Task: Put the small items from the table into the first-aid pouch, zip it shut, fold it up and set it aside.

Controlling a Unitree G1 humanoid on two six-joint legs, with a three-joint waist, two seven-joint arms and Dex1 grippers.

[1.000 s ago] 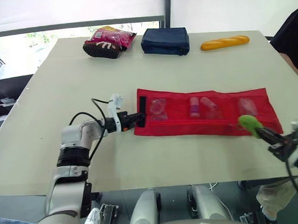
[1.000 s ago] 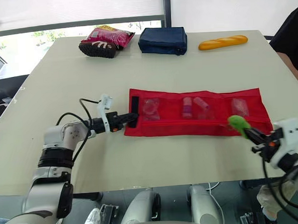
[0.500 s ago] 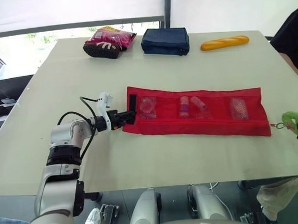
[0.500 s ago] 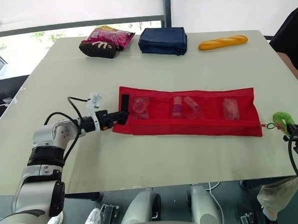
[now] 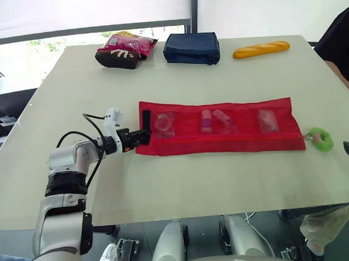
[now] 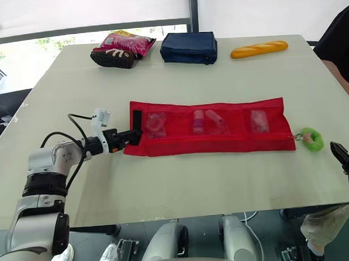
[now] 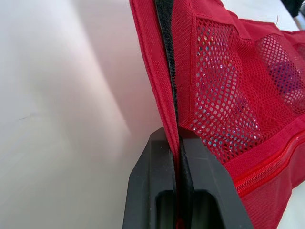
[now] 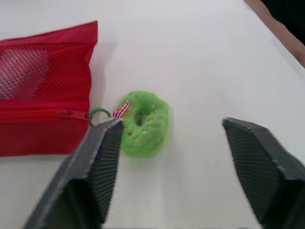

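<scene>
**Near edge, right side.** The right end effector (image 8: pixel 170 126) sits low over the surface (image 5: pixel 183 188) with its fingers spread wide and nothing between them. The green pull ring (image 5: pixel 322 139) lies flat just ahead of it, apart from both fingers.

Risk: one finger is close beside the ring. A careless sweep could hook the ring and drag the slider (image 8: pixel 71 114) back along the zip.

**Left side.** The left end effector (image 7: pixel 177 138) is clamped tight on the left end of the first-aid pouch (image 5: pixel 221 134), pinching the hem beside the black strip (image 5: pixel 146 120).

Risk: this is the only hold. Lifting to fold from one end may slide the whole pouch rather than crease it.

**Middle of the surface.** The pouch lies flat and full length. The zip appears run to its right end, so folding is judged to be the step in hand. The small items (image 5: pixel 206 120) sit in the mesh pockets.

Risk: the bulk of these items may resist a flat fold and spring it open. The ring may also get trapped inside the fold.

**Far edge.** A snack packet (image 5: pixel 126 48), a navy case (image 5: pixel 191 48) and a bread roll (image 5: pixel 261 49) lie well apart from the pouch. They limit the room for setting it aside at that end.
</scene>
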